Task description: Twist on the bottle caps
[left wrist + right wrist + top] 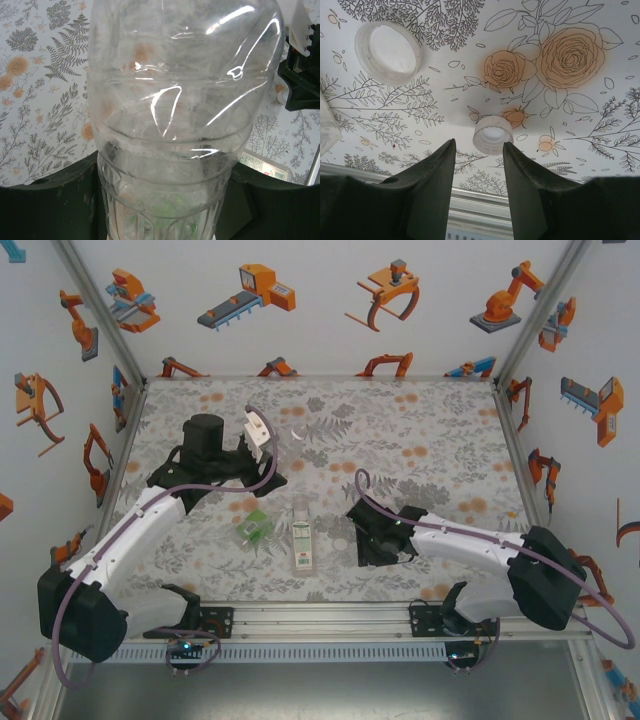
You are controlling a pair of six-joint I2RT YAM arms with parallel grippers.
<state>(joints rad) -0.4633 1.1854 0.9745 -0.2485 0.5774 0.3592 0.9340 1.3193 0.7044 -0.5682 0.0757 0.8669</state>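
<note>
Since the small cap lies flat just ahead of my right gripper, to the right of the labelled bottle, I judge the step in hand to be picking it up. To do it well I should ease forward until the cap sits squarely between my fingers, then close gently on its rim so it neither skids on the table nor tips. A larger cap also lies near that bottle, so I must take the one that fits the neck. My right jaws stand apart with nothing between them, low over the table. My left gripper, beyond and left of the labelled bottle, is clenched on the clear bottle. The green bottle lies just left of the labelled one.
</note>
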